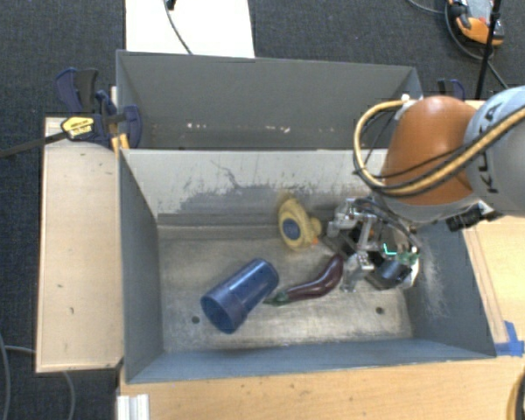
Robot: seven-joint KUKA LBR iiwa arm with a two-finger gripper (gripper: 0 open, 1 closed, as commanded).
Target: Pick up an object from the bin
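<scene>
A grey metal bin point(140, 261) is seen from above, with sloping walls and a scuffed floor. A robot arm point(507, 147) reaches in from the right. Its wrist sits under a rounded orange cover point(424, 147), and yellow and black cables point(367, 160) loop around it.

The tool point(360, 250) hangs low over the right part of the bin floor. It appears as a cluster of metal and black parts with a small green spot on it. From this angle I cannot tell whether the tool is released or clenched.

Three things lie on the floor. Nearest the tool is a dark purple eggplant point(317, 283). It is curved, with its thicker end up against the tool's lower left side. Its green stem end points left toward the cup. The two are just beside each other, but I cannot tell whether they touch.

A blue cup point(239, 296) lies on its side left of centre. Its wider end points toward the lower left and its other end lies near the eggplant's stem.

A yellow rubber duck with a dark blue round patch on it rests near the back wall. It is just left of the tool, farther back than the eggplant and apart from the cup.
</scene>
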